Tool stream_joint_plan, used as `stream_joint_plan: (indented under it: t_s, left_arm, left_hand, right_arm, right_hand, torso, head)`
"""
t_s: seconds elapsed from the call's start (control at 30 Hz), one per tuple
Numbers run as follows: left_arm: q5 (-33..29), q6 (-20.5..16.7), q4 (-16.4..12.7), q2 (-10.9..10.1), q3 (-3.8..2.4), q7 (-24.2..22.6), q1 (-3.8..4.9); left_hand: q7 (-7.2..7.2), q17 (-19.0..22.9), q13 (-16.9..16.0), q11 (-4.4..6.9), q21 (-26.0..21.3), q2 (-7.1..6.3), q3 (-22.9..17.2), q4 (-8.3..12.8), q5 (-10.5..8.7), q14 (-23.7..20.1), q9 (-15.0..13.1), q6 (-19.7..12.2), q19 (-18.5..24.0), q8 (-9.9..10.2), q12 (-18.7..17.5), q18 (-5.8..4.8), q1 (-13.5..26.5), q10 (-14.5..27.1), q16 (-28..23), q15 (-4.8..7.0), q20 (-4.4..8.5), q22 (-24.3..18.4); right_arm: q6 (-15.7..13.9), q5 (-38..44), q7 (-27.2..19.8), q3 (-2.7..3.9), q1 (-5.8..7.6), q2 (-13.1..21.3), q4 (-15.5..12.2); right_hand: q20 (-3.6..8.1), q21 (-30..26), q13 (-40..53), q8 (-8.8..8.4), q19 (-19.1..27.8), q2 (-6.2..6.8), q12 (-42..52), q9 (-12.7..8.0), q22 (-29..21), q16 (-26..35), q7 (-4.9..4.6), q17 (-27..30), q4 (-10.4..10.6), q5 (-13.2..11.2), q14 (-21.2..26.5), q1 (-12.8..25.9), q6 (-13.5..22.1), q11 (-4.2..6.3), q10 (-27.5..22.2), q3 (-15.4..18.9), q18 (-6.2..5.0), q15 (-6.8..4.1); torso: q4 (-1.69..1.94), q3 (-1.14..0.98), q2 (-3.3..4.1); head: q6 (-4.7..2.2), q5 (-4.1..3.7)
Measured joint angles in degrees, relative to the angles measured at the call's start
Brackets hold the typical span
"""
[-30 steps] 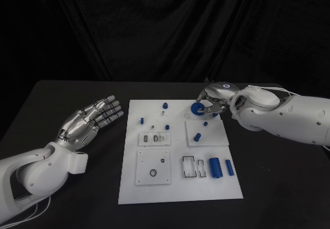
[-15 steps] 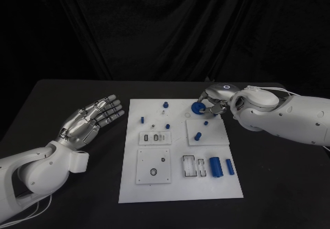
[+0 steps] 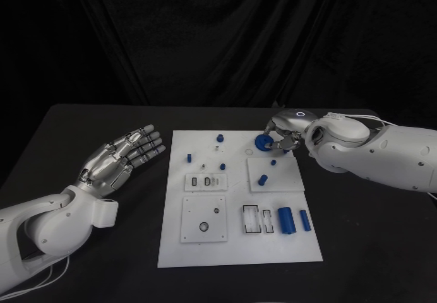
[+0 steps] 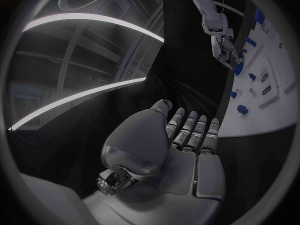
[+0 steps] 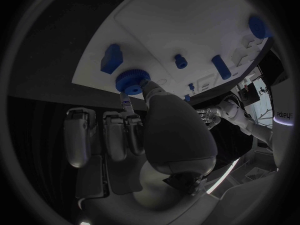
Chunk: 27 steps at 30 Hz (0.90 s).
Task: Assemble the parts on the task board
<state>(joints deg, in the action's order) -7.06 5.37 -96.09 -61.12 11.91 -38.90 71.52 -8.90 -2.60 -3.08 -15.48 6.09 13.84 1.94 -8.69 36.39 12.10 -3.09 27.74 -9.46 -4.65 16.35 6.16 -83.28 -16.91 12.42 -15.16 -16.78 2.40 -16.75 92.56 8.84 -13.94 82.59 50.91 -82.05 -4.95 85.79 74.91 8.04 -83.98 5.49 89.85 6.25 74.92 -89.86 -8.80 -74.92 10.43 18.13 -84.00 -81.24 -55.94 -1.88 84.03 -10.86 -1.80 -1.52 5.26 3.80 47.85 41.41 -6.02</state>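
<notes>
Right robot hand (image 3: 284,136) still pinching the blue gear (image 3: 264,142) between thumb and a finger, other fingers curled. Sitting in about the same place over the task board as a second ago, if anything a tiny bit lower, at the far right part of the board. No clear sign whether touching the board or just above it. Left robot hand (image 3: 120,159) still flat and spread, palm up, holding nothing, over the black bench (image 3: 82,132) just left of the board. Same spot as before. Other blue parts unmoved.
</notes>
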Motion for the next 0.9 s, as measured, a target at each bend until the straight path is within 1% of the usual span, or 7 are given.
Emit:
stream_joint_plan:
  t_s: [0.17, 0.23, 0.37, 0.47, 0.57, 0.73, 0.9]
  left_arm:
    - [0.00, 0.06, 0.13, 0.06, 0.03, 0.00, 0.00]
    - [0.00, 0.08, 0.18, 0.06, 0.05, 0.00, 0.00]
    - [-0.01, 0.14, 0.19, 0.06, 0.07, 0.00, 0.00]
    - [-0.01, 0.19, 0.19, 0.06, 0.08, 0.00, 0.00]
    - [-0.01, 0.22, 0.19, 0.12, 0.08, 0.00, 0.00]
    - [-0.01, 0.25, 0.29, 0.24, 0.09, 0.00, 0.00]
    - [-0.02, 0.27, 0.51, 0.44, 0.13, -0.01, 0.00]
  left_hand:
    - [0.00, 0.00, 0.00, 0.00, 0.00, 0.00, 0.00, 0.00, 0.00, 0.00, 0.00, 0.00, 0.00, 0.00, 0.00, 0.00, 0.00, 0.00, 0.00, 0.00, 0.00, 0.00]
    - [0.00, 0.00, 0.00, 0.00, 0.00, -0.01, -0.09, 0.09, 0.00, -0.12, 0.00, 0.00, 0.00, 0.00, 0.00, 0.00, 0.01, 0.00, 0.00, -0.12, 0.00, 0.00]
    - [0.00, 0.01, 0.00, 0.00, 0.00, -0.23, -0.33, -0.01, 0.00, -0.17, 0.00, 0.00, 0.00, 0.00, 0.00, 0.00, 0.23, 0.00, 0.30, -0.25, 0.00, 0.00]
    - [0.00, -0.06, 0.00, 0.00, 0.00, -0.23, -0.64, 0.16, 0.00, 0.10, 0.00, 0.00, 0.00, 0.00, 0.00, -0.95, 0.23, 0.00, 0.64, -0.52, 0.00, 0.00]
    - [0.00, -0.06, 0.00, 0.00, 0.00, -0.23, -0.63, 0.16, 0.00, 0.10, 0.00, 0.00, 0.00, 0.00, 0.00, -0.95, 0.23, 0.00, 0.64, -0.52, 0.00, 0.00]
    - [0.00, -0.06, 0.00, 0.00, 0.00, -0.23, -0.79, 0.00, 0.00, 0.10, 0.00, 0.00, 0.00, 0.00, 0.00, -0.94, 0.23, 0.00, 0.64, -0.52, 0.00, 0.00]
    - [0.00, -0.06, 0.00, 0.00, 0.00, -0.23, -0.79, 0.00, 0.00, 0.10, 0.00, 0.00, 0.00, 0.00, 0.00, -0.94, 0.23, 0.00, 0.64, -0.52, 0.00, 0.00]
  right_arm:
    - [-0.33, 0.00, -0.35, 0.03, 0.00, 0.01, -0.26]
    - [-0.64, 0.00, -0.58, 0.03, 0.00, 0.11, -0.48]
    - [-1.37, 0.00, -0.89, -0.08, 0.00, 0.56, -1.17]
    - [-1.85, 0.03, -1.01, -0.25, 0.02, 0.93, -2.04]
    - [-2.31, 0.05, -1.11, -0.39, 0.69, 0.97, -3.30]
    - [-3.04, 0.10, -1.25, -0.17, 2.73, 0.02, -5.42]
    - [-3.31, 0.13, -1.51, -0.21, 3.29, -2.49, -6.18]
  right_hand:
    - [0.56, 0.00, 0.00, 0.00, 0.02, -0.41, 0.00, -0.06, 0.00, 0.00, -0.22, 0.00, -1.78, 3.25, 0.01, -0.98, -0.22, 0.57, 0.00, 0.09, 0.00, -0.57]
    - [0.76, 0.00, 0.00, 0.00, -0.18, -0.76, 0.00, -0.14, 0.00, 0.00, -0.22, 0.00, -1.95, 5.85, 0.01, -1.34, -0.22, 0.57, 0.00, 0.23, 0.00, -0.58]
    - [0.96, 0.34, -0.01, 0.00, 0.02, -0.39, 0.00, -0.14, 0.00, 0.00, -0.14, 0.00, -3.06, 8.29, 0.01, -1.72, -0.14, 1.08, -0.08, -0.41, 0.00, -1.00]
    - [1.30, 0.80, 0.03, 0.00, -0.04, -0.41, 0.00, -0.13, 0.00, 0.00, 0.85, 0.00, -3.29, 8.84, -0.08, -1.70, 0.85, 1.41, 0.02, -0.49, 0.00, -1.32]
    - [1.38, 1.13, 0.04, 0.01, 0.03, -0.70, 0.00, -0.13, 0.00, 0.00, 1.44, 0.01, -3.34, 9.12, -0.09, -1.37, 1.44, 1.51, 0.10, -0.54, -0.01, -1.52]
    - [1.58, 1.42, 0.04, 0.38, -0.17, -0.74, 0.00, -0.11, -0.01, 0.00, 1.76, 0.01, -3.33, 9.37, -0.08, -0.08, 1.76, 1.70, -0.08, -0.55, -0.01, -1.53]
    - [1.58, 1.65, 0.03, 1.33, -0.17, -0.52, 0.00, -0.10, -0.01, 0.00, 1.96, 0.01, -2.90, 9.60, -0.08, 0.16, 1.97, 1.70, -0.08, -0.62, -0.01, -1.53]
  torso:
    - [0.00, 0.00, 0.01]
    - [0.00, 0.00, 0.01]
    - [-0.01, 0.00, 0.01]
    - [-0.03, 0.01, 0.01]
    - [-0.06, 0.01, -0.02]
    - [-0.10, 0.05, -0.07]
    - [-0.10, 0.14, -0.10]
  head:
    - [-0.11, 0.21]
    - [-0.15, 0.31]
    - [-0.26, 0.55]
    - [-0.37, 0.80]
    - [-0.49, 0.96]
    - [-0.51, 1.07]
    - [-0.44, 0.88]
